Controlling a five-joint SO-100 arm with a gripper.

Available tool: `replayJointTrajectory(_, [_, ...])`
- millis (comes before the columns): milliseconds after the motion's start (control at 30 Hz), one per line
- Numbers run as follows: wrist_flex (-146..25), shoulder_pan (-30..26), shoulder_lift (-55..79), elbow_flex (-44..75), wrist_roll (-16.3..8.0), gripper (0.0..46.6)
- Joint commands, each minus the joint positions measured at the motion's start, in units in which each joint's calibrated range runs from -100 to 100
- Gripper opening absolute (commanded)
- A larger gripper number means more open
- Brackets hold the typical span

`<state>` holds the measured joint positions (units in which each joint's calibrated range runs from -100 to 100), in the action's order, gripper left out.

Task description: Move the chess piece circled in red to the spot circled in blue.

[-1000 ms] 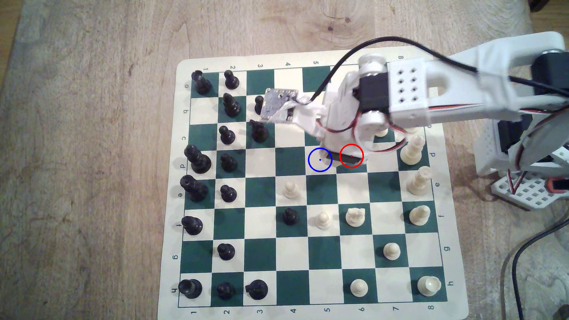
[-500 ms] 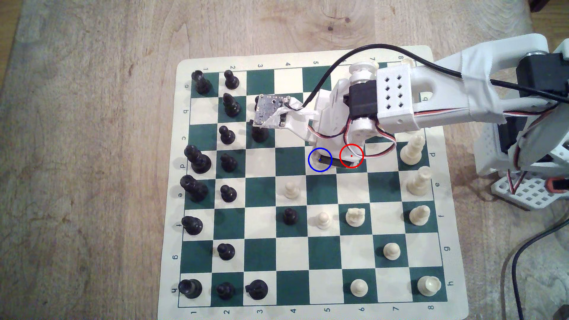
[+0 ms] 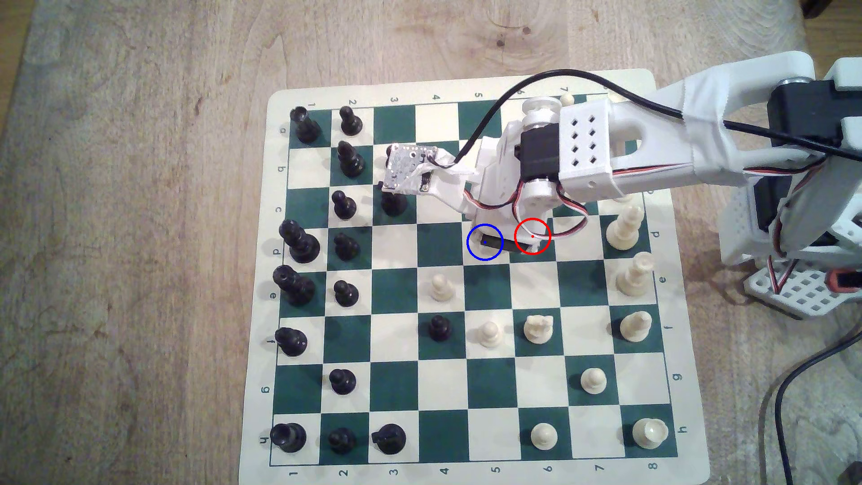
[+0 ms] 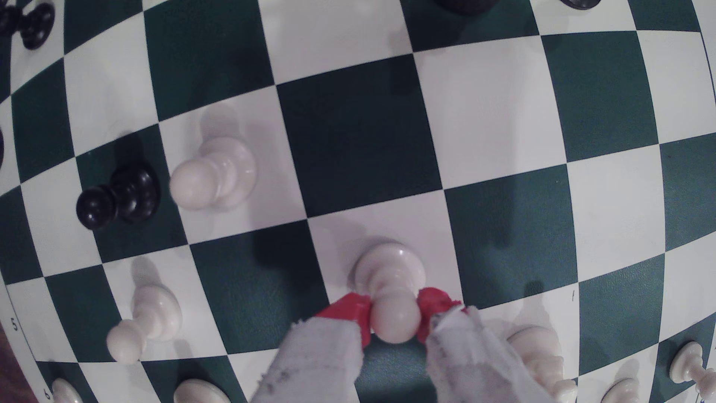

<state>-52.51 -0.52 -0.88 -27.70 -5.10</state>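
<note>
Pawn [image 4: 391, 286] now rests on the blue-ringed square [image 3: 495, 254]; we see our claw [image 4: 395, 317] still pinching its head, release remaining.

The chessboard mat [image 3: 690, 326] carries dark green coordinates on its cream border: the numbers 1 to 8 run along the near edge in the exterior view, and again, upside down, along the far edge, where the arm covers some. The letters a to h, turned sideways, run down the border on the exterior view's left, and d to h can be read on its right. In the wrist view, 5 and 6 show on the mat's border.
</note>
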Motion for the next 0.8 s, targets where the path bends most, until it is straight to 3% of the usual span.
replayJointTrajectory(0, [0.6,-0.2,-1.2,3.1,0.2,1.2])
replayJointTrajectory(300, [1.4,0.0,-1.5,2.5,-0.2,13.3])
replayJointTrajectory(433, [4.1,0.2,-2.6,-0.3,-0.2,16.6])
replayJointTrajectory(767, [2.6,0.2,-8.3,-2.3,-0.2,19.1])
